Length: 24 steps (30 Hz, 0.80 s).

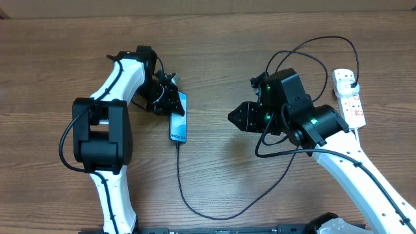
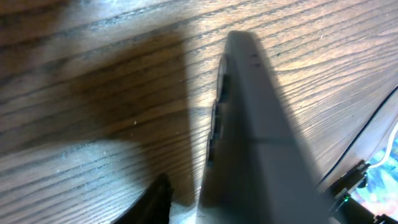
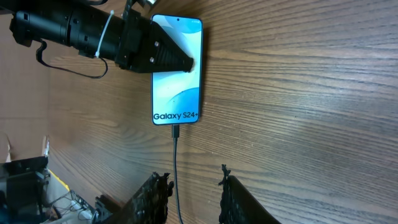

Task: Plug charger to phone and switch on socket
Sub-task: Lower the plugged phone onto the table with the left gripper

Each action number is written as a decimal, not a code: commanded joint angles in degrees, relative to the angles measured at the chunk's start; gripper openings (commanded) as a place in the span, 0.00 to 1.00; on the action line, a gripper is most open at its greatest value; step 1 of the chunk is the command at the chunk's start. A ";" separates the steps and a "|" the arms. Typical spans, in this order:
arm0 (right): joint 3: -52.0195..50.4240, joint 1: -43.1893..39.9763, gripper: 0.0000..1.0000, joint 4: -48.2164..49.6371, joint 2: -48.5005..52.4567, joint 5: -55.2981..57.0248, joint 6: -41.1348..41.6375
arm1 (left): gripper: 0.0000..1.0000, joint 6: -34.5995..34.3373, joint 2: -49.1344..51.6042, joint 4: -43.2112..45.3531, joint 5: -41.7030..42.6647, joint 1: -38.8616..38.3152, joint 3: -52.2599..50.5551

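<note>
Showing cable (image 3: 175,162) seated in phone (image 3: 180,99); left gripper (image 1: 172,99) at phone, grip indiscernible; right gripper (image 3: 193,179) parted, empty; likely next: pressing power strip (image 1: 351,103) switch.

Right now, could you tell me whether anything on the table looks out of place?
The charger cable runs from the phone and loops across the right arm towards the power strip; it could snag. Nothing else stands out.
</note>
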 commanded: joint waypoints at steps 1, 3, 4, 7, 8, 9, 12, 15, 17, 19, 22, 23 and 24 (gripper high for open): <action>1.33 -0.26 0.30 0.15 -0.48 0.61 -0.17 | 0.32 -0.24 -1.05 -0.37 0.76 0.28 0.02; 1.33 -0.26 0.30 0.15 -0.48 0.61 -0.17 | 0.33 -0.24 -1.05 -0.37 0.76 0.28 0.02; 1.33 -0.26 0.30 0.15 -0.48 0.61 -0.17 | 0.33 -0.24 -1.05 -0.35 0.76 0.28 0.02; 1.33 -0.26 0.30 0.13 -0.48 0.61 -0.17 | 0.33 -0.24 -1.05 -0.37 0.76 0.28 0.02; 1.33 -0.26 0.30 0.15 -0.48 0.61 -0.17 | 0.33 -0.24 -1.05 -0.37 0.76 0.28 0.02; 1.33 -0.26 0.30 0.15 -0.48 0.61 -0.17 | 0.33 -0.24 -1.05 -0.37 0.76 0.28 0.02; 1.33 -0.26 0.30 0.15 -0.48 0.61 -0.17 | 0.33 -0.24 -1.05 -0.35 0.76 0.28 0.02; 1.33 -0.26 0.30 0.15 -0.48 0.61 -0.17 | 0.33 -0.24 -1.05 -0.28 0.76 0.28 0.02; 1.33 -0.26 0.30 0.17 -0.48 0.61 -0.17 | 0.33 -0.22 -1.05 -0.15 0.74 0.28 0.02; 1.33 -0.26 0.30 0.17 -0.48 0.61 -0.17 | 0.33 -0.22 -1.05 0.00 0.74 0.28 0.02; 1.33 -0.26 0.30 0.17 -0.48 0.61 -0.17 | 0.33 -0.22 -1.05 0.24 0.70 0.28 0.02; 1.33 -0.26 0.30 0.17 -0.48 0.61 -0.17 | 0.33 -0.22 -1.05 0.26 0.70 0.28 0.02; 1.33 -0.26 0.30 0.17 -0.48 0.61 -0.17 | 0.33 -0.22 -1.05 0.26 0.63 0.28 0.02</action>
